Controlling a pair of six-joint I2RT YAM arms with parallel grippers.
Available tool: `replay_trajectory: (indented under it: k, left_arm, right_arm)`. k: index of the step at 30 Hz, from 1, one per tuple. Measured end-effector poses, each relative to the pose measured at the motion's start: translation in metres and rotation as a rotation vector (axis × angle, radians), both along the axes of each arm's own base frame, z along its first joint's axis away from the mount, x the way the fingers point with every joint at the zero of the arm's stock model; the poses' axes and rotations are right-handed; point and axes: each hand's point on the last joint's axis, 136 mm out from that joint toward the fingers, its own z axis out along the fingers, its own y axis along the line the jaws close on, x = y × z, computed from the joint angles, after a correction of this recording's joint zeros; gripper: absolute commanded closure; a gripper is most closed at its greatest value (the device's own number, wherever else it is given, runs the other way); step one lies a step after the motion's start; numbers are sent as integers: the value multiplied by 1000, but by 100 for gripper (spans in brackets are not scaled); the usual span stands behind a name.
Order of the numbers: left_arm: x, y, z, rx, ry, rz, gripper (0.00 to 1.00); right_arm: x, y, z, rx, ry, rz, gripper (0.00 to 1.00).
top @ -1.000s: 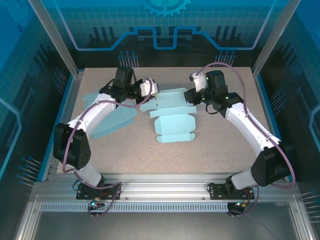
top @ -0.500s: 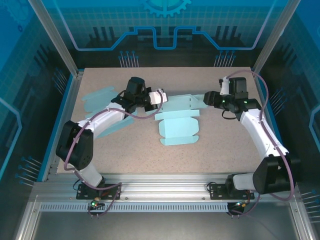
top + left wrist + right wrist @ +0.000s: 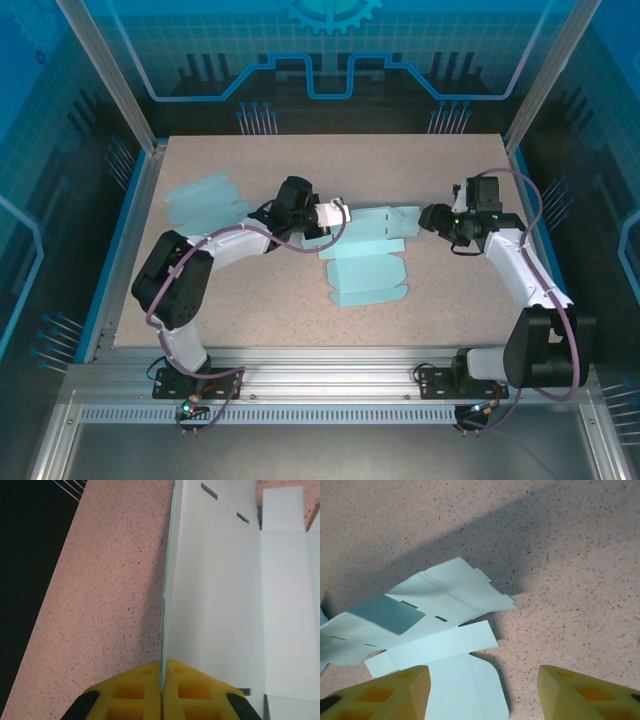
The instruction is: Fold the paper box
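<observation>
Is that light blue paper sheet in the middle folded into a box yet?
Not yet: the light blue paper sheet lies mostly spread on the table, one edge pinched in the left pincer.

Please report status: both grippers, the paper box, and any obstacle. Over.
Left gripper shut on paper box edge. Right gripper open above its right flaps, holding nothing. Box mostly flat, not yet folded. Spare blank at far left, not in the way.
</observation>
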Motion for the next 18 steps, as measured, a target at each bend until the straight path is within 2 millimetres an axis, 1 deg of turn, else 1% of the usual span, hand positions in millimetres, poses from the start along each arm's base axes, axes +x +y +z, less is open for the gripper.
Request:
replay_trajectory:
  k: [5, 8, 12, 15, 18]
  left_arm:
    - [-3, -5, -21, 26, -49, 25, 100]
    - [-2, -4, -26, 38, -106, 43, 100]
    - [4, -3, -18, 29, -208, 69, 100]
    - [9, -4, -5, 15, -286, 82, 100]
    - [15, -7, 6, 9, -360, 86, 100]
  right_arm:
    - [4, 8, 1, 52, -6, 11, 42]
    - [7, 13, 3, 68, -20, 22, 42]
    - [12, 25, 6, 74, -33, 57, 42]
    - [19, 33, 9, 76, -34, 81, 42]
    - [28, 39, 16, 77, -47, 94, 42]
